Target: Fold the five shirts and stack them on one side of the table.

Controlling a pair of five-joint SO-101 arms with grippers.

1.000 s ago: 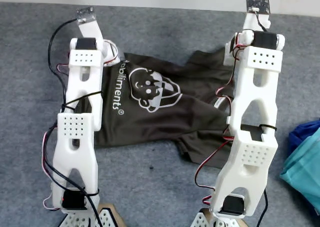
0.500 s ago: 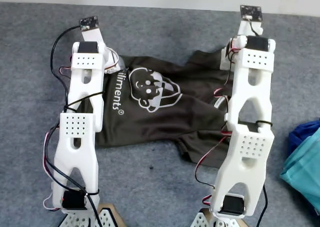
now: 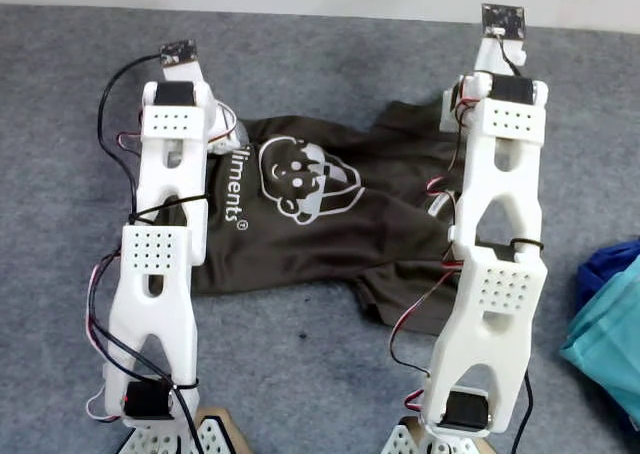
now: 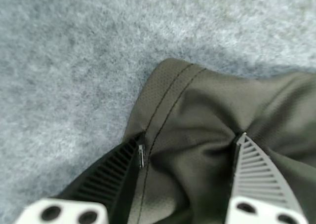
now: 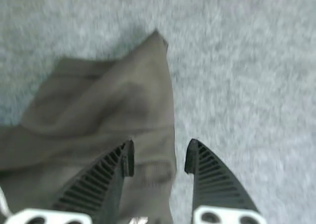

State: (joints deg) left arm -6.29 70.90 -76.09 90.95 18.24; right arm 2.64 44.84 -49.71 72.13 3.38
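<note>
On the grey felted worktop (image 3: pixel 60 94), between both arms: dark olive shirt (image 3: pixel 330 244) with a white bear print, spread rumpled.
Heaped at the worktop's right edge, well apart from it: blue and teal cloth pile (image 3: pixel 610 324). Left gripper (image 4: pixel 191 141) down on the shirt's stitched far corner, jaws wide apart with bunched fabric between, not pinched. Right gripper (image 5: pixel 161 144) at the other far corner, jaws parted less widely, straddling the cloth's edge.

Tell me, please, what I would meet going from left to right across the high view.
White plastic left arm → dark brown shirt with a white bear print → white plastic right arm → crumpled blue and teal cloths.
</note>
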